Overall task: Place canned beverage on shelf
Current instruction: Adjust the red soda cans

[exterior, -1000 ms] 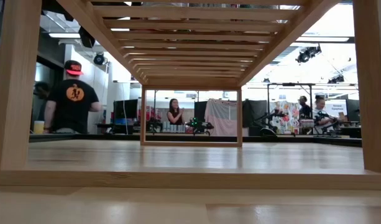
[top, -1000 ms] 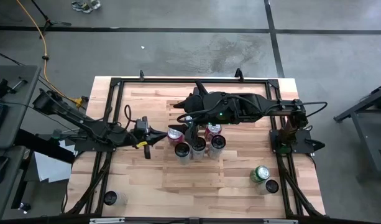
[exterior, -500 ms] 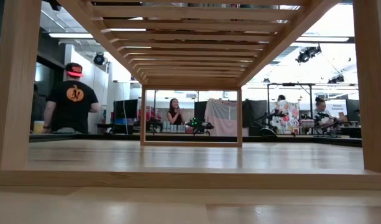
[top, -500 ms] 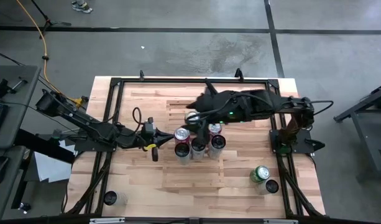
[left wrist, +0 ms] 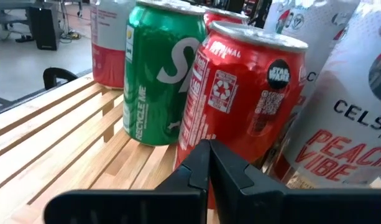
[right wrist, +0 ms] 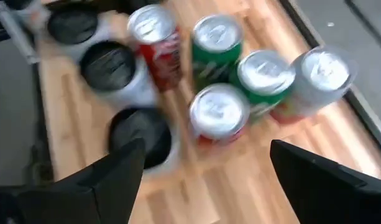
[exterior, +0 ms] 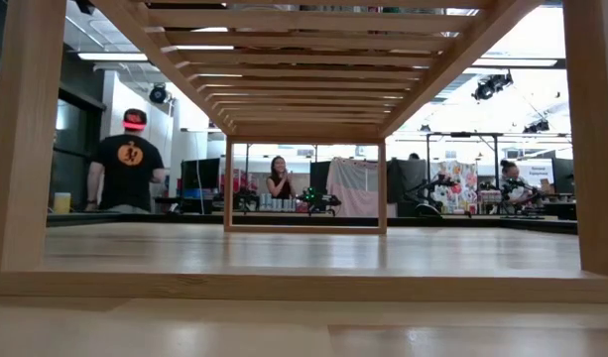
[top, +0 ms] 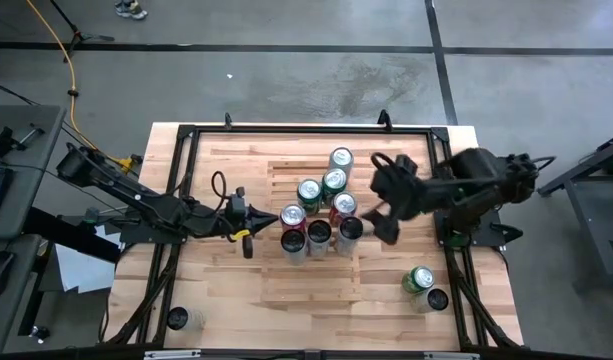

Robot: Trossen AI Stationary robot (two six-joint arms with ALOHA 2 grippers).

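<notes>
Several cans stand upright in a cluster on the slatted wooden shelf (top: pixel 248 168) at mid-table: green ones (top: pixel 333 181), red ones (top: pixel 293 216) and dark-topped ones (top: pixel 319 233). My left gripper (top: pixel 269 220) is shut and lies level at the cluster's left side, its tips right at a red can (left wrist: pixel 246 93) beside a green can (left wrist: pixel 159 74). My right gripper (top: pixel 386 197) hangs open above the shelf, right of the cluster, with nothing between its fingers (right wrist: pixel 103 180). The low view shows the shelf's underside (exterior: pixel 304 59) and the room beyond. My left gripper has its shut fingertips (left wrist: pixel 206 163) level against the lower side wall of the red can (left wrist: pixel 230 134), coming from the table's left. Whether they touch it, I cannot tell. The can stands upright on the slats.
A green can (top: pixel 418 279) and a dark-topped can (top: pixel 437 298) sit near the front right, on the tabletop. Another can (top: pixel 176 318) is at the front left. Black frame rails (top: pixel 186 140) border the table. People stand in the room beyond (exterior: pixel 130 164).
My right gripper has swung away from over the cans toward the table's right edge, still open, tipping as it went. This uncovers the far cans of the cluster. My left gripper has edged a little toward the cans, staying shut.
</notes>
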